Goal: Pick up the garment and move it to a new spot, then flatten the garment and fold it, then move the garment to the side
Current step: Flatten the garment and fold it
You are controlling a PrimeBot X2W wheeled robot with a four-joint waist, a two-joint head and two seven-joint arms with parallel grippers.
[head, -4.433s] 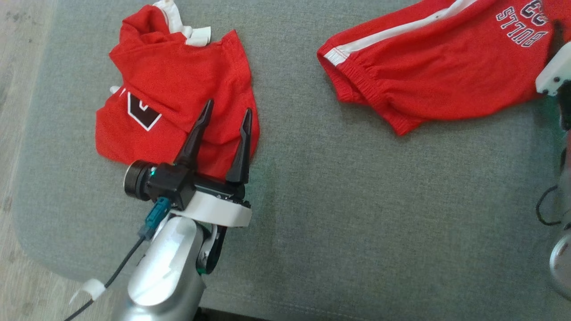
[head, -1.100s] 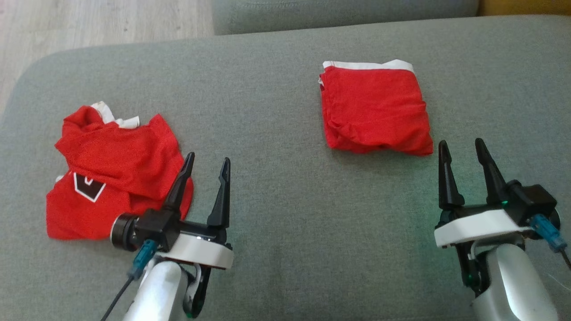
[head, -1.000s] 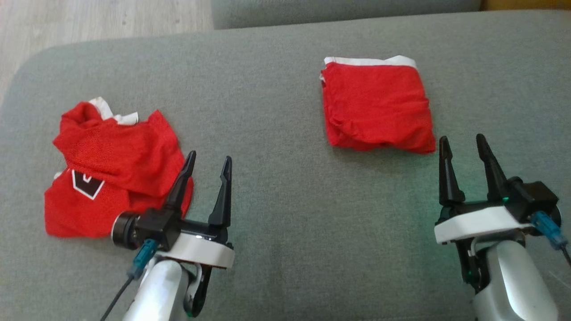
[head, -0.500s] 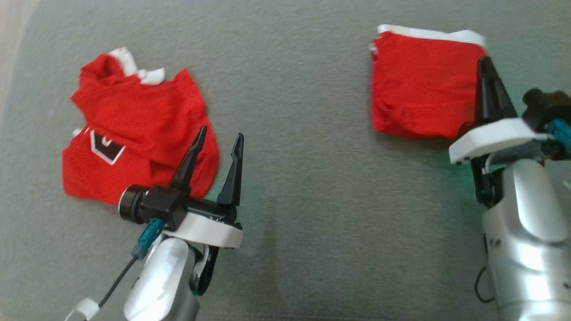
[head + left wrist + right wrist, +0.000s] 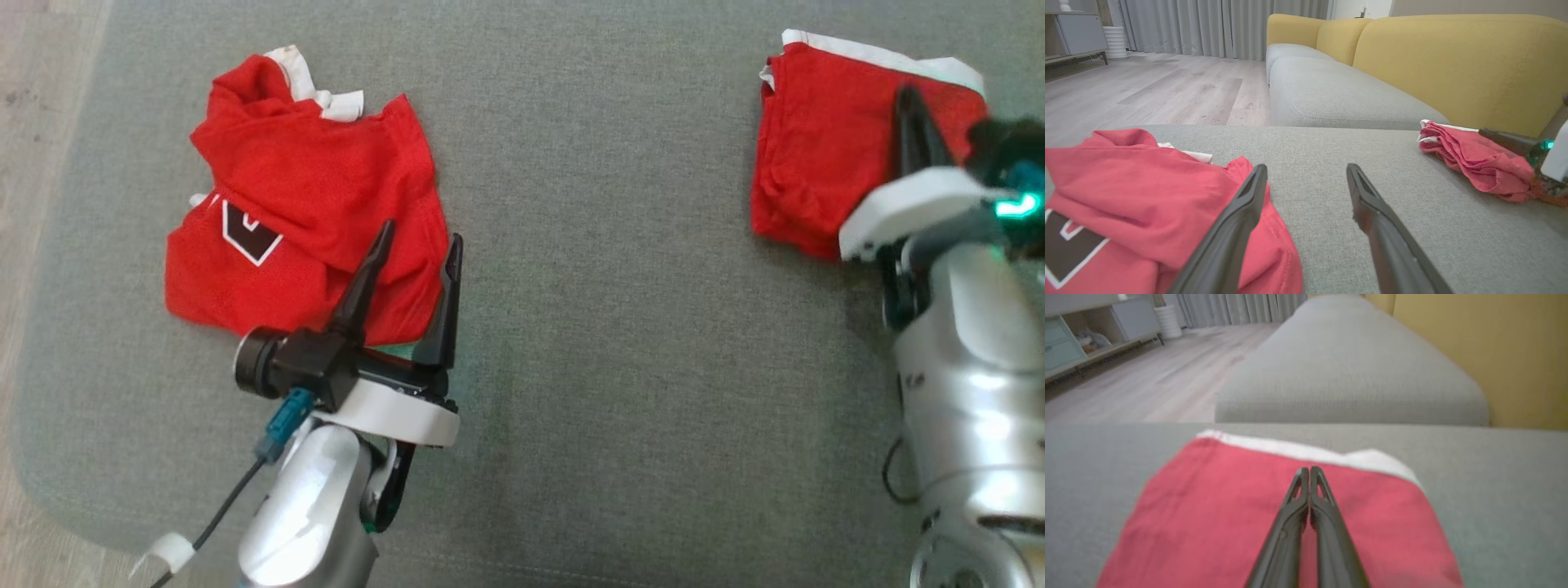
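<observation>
Right wrist view has the right gripper (image 5: 1310, 470) clenched, its two dark fingers pressed together along their length with no cloth showing between them. Directly under them lies the folded garment (image 5: 1216, 506), and the fingertips reach almost to the white band on its far edge. From this angle I cannot tell whether the fingers press on the cloth or sit just above it. In the left wrist view they seem to lie along the top of the stack.

The garment is red and folded into a roughly square, slightly rumpled stack. Its layered edges bulge on the side toward the other arm, and it lies flat on the grey sofa seat (image 5: 620, 327).

The left gripper (image 5: 421, 233) is released, fingers spread wide and holding nothing. Its left finger stands over the near edge of a crumpled jersey (image 5: 302, 188), and its right finger over bare cushion. That jersey is red too, with a dark emblem outlined in white close to the gripper and white trim at its far end. The folded garment is well apart from this gripper, off to its right.

Beyond both grippers come another grey cushion (image 5: 1331, 90), a yellow backrest (image 5: 1453, 61), pale wood floor (image 5: 1147, 90) and grey curtains (image 5: 1220, 24).
</observation>
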